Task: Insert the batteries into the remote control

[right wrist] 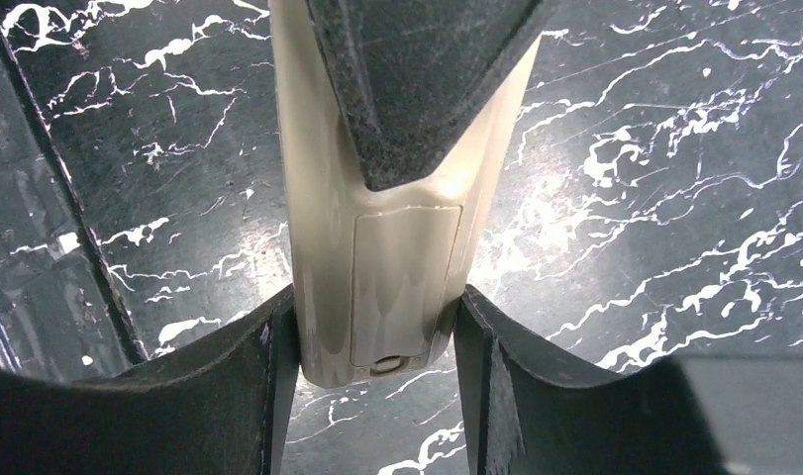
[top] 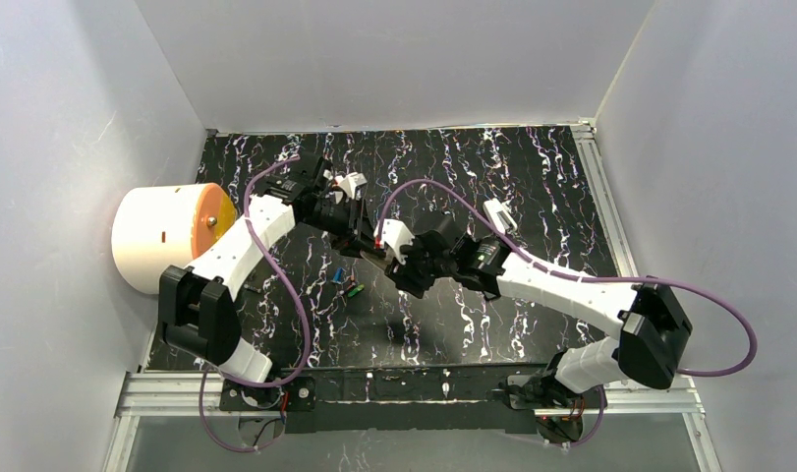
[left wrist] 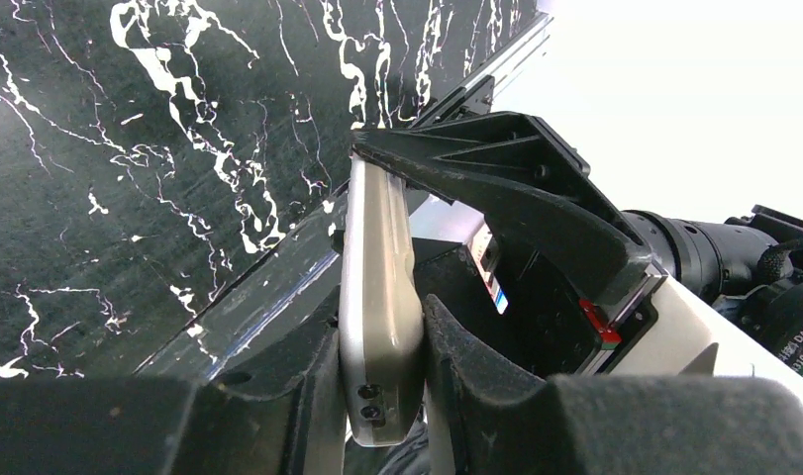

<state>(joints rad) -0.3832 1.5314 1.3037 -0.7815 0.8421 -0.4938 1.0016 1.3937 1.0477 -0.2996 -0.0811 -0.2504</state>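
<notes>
Right gripper (right wrist: 374, 297) is clamped across the tail end of the remote control (right wrist: 318, 198), back side toward the wrist camera, which leaves the battery cover (right wrist: 407, 282) exposed (looks shut, not yet opened). Left gripper (left wrist: 382, 332) pinches the same remote edge-on from the other end, probably to brace it while the cover gets worked. The remote sits mid-frame in the overhead view, seemingly lifted off the table (top: 532, 167). Blue battery (top: 337, 277) and green battery (top: 356, 290) lie loose just lower left of the grippers, unloaded.
</notes>
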